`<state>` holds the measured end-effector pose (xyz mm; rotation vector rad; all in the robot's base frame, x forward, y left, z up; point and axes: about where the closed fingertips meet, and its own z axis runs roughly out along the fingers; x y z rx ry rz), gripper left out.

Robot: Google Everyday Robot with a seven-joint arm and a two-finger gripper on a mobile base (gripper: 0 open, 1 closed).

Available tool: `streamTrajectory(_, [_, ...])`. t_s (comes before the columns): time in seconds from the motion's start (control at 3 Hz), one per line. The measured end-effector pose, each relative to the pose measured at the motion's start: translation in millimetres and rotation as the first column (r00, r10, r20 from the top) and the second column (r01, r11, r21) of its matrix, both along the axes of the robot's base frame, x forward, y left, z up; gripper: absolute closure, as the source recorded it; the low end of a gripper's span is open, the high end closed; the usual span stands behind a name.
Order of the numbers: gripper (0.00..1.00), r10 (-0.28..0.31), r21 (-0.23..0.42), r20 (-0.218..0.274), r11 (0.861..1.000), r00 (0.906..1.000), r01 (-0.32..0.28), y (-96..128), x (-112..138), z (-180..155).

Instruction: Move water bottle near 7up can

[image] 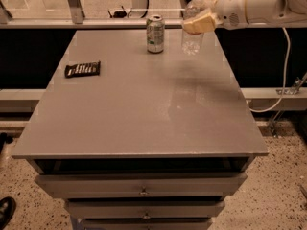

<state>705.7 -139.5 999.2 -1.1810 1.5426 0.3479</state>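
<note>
Speckled floor (280, 202) fills the bottom corners, with the toe of a dark shoe (5, 211) showing at the lower left edge. Between them stands a grey cabinet whose stacked drawers (143, 185) face the camera, each with a small metal pull in the middle. Its flat top serves as the table (144, 114), a plain grey surface that narrows toward the far side.

On the left part of the table, about halfway back, a flat dark snack wrapper (83, 69) lies alone, well apart from everything else. A darker, soft patch sits on the right-centre of the surface.

Farther back, close to the far edge, the 7up can (155, 33) stands upright. Just to its right is the water bottle (192, 44), upright, its cap reaching higher than the can's top. A clear gap separates the two. Whether the bottle's base touches the table cannot be told.

The gripper (197, 23) is clamped around the bottle's upper half, its tan fingers (201, 22) wrapping the label area. The white arm (259, 3) reaches in from the upper right corner. A pale cable (287, 71) hangs down beyond the table's right edge
</note>
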Motion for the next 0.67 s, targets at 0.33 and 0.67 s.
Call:
streamTrajectory(0.33, [1.00, 0.005, 0.061, -0.030, 0.998, 0.9995, -0.003, 7, 50, -19])
streamTrajectory(0.67, [1.00, 0.017, 0.077, -0.047, 0.997, 0.9987, -0.013, 16, 72, -23])
